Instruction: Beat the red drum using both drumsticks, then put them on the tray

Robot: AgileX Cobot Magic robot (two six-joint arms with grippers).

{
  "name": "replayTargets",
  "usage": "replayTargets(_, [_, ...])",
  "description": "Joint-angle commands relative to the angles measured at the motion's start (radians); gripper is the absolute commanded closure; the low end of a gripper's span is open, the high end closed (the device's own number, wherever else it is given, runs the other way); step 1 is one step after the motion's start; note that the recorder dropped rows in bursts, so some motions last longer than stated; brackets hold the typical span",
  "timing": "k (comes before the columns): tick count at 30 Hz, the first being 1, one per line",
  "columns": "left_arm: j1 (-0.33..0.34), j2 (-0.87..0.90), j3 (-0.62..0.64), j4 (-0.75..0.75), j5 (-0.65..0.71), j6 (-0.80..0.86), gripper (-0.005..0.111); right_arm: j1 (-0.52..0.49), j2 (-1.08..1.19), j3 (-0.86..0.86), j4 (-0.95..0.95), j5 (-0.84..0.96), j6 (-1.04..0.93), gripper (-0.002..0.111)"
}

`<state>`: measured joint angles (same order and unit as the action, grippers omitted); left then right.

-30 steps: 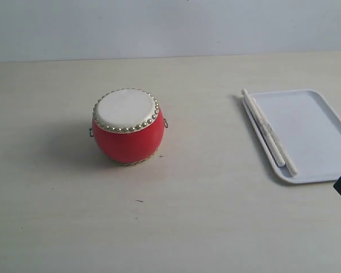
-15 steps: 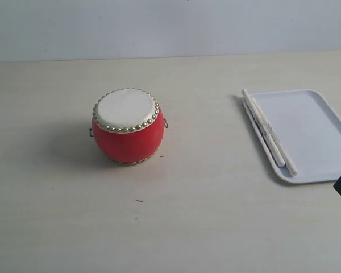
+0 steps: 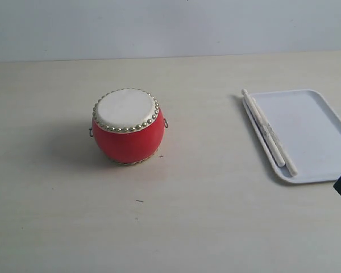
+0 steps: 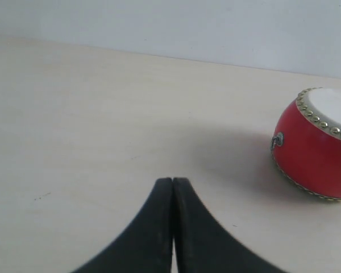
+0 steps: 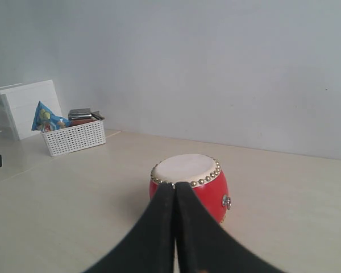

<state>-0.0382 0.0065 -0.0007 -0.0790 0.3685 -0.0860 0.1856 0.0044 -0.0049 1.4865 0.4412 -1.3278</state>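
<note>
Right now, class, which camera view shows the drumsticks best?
The exterior view: both drumsticks lie side by side, full length, on the tray, along its side nearest the red drum. Neither wrist view shows them; each shows the drum instead.

The red drum [image 3: 127,127] stands upright on its base, cream skin ringed with gold studs. Well apart to its right, the two pale drumsticks [image 3: 270,134] lie side by side along the white tray's [image 3: 312,132] left edge.

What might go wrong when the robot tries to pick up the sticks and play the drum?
The drumsticks lie touching each other along the rim of the tray, so a claw might grab both or knock one off. The left claw and right claw are both shut and must open first. The red drum has rounded sides, so a hard off-centre hit might shove it.
</note>
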Motion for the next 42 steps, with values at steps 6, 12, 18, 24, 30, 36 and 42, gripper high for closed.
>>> replayTargets(6, [0.001, -0.006, 0.001, -0.001, 0.002, 0.004, 0.107, 0.0, -0.004, -0.044, 0.06, -0.045, -0.013, 0.108])
replayTargets(12, [0.001, -0.006, 0.001, -0.001, 0.002, 0.004, 0.107, 0.0, -0.004, -0.185, -0.908, -0.103, 0.982, 0.108])
replayTargets(18, [0.001, -0.006, 0.001, -0.001, 0.002, 0.004, 0.107, 0.0, -0.004, -0.063, -1.492, -0.291, 1.467, 0.108])
replayTargets(24, [0.001, -0.006, 0.001, -0.001, 0.002, 0.004, 0.107, 0.0, -0.004, 0.005, -1.54, -0.201, 1.434, 0.108])
replayTargets(30, [0.001, -0.006, 0.001, -0.001, 0.002, 0.004, 0.107, 0.0, -0.004, 0.005, -1.539, -0.157, 1.382, 0.108])
replayTargets(36, [0.001, -0.006, 0.001, -0.001, 0.002, 0.004, 0.107, 0.0, -0.004, 0.005, -1.537, -0.139, 1.38, 0.108])
replayTargets(42, [0.001, -0.006, 0.001, -0.001, 0.002, 0.004, 0.107, 0.0, -0.004, 0.005, -1.54, -0.137, 1.377, 0.108])
